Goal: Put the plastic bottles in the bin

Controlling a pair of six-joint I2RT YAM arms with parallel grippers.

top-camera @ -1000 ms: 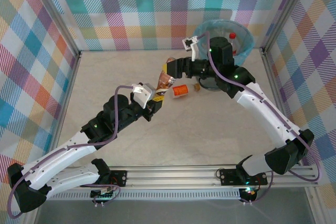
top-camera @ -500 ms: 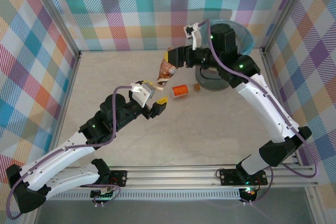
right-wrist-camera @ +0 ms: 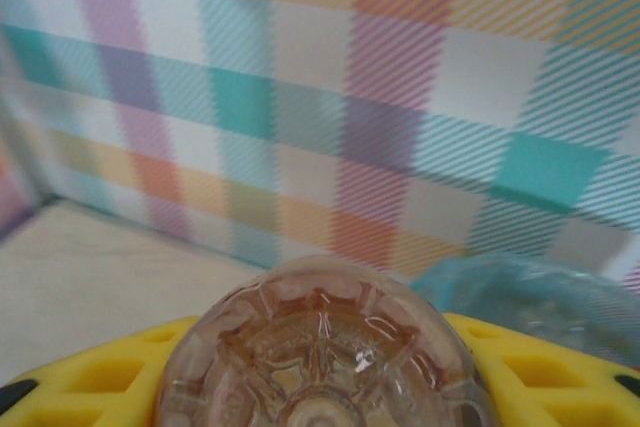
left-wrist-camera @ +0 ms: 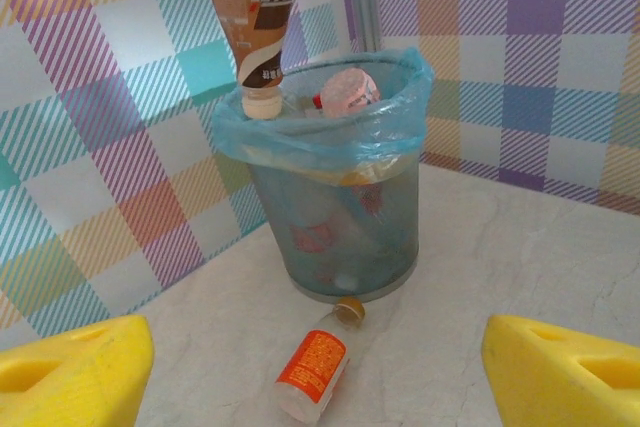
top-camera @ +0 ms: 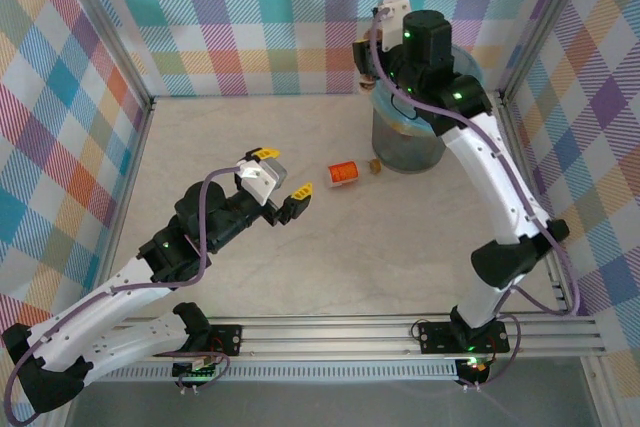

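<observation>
The left tool [top-camera: 283, 172] gapes wide, empty; right tool [right-wrist-camera: 320, 379] clamps brown bottle [left-wrist-camera: 255, 17] over bin [left-wrist-camera: 400, 97]

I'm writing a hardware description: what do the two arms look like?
Both the left arm and right arm have white link shells, black joints, small green lights and a purple cable looped alongside. The fingers are bright yellow wedges.

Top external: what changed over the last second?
Right gripper, shut on the brown-labelled bottle, lifted it from above the table back to over the bin rim, cap down. Left gripper opened and rose slightly. Orange-labelled bottle on the table and the bin stayed put.
</observation>
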